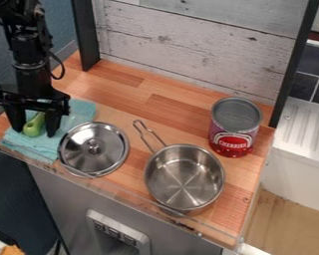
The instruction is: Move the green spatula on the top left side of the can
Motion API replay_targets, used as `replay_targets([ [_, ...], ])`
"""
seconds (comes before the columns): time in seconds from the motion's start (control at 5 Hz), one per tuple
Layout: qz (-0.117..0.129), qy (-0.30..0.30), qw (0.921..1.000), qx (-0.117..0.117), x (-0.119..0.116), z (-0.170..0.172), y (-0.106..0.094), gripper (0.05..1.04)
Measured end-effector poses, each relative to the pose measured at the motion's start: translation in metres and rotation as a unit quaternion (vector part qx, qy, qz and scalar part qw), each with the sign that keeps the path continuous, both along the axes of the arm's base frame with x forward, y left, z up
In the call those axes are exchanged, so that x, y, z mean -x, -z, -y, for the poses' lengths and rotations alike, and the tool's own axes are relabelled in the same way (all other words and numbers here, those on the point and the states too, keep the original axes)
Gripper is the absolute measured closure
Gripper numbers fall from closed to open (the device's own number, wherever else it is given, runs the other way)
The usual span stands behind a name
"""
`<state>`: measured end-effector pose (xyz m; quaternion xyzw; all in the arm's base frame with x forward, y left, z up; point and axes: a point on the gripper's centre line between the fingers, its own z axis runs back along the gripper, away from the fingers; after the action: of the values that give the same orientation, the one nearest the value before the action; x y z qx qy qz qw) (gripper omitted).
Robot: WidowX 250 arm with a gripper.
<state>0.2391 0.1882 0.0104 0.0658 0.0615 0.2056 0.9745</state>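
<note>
Checking my view, I find the gripper (34, 133) with its fingers apart, one on each side of the green spatula (34, 125) on the blue cloth (83, 109); its long axis runs roughly front to back, so closing should pinch it crosswise.

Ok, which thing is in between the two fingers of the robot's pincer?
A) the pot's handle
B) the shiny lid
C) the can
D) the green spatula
D, because the green spatula shows in the gap of the pincer, with one black finger on each side, over the blue cloth.
</note>
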Motion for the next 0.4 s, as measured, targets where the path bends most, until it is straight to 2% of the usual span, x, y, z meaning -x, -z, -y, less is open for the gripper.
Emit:
replay_targets([
  [0.2, 0.002, 0.007, 0.9999, 0.007, -0.0009, 0.0019, 0.0003, 0.579],
  [0.4, 0.012, 0.01, 0.9999, 0.006, -0.0009, 0.0036, -0.0053, 0.676],
])
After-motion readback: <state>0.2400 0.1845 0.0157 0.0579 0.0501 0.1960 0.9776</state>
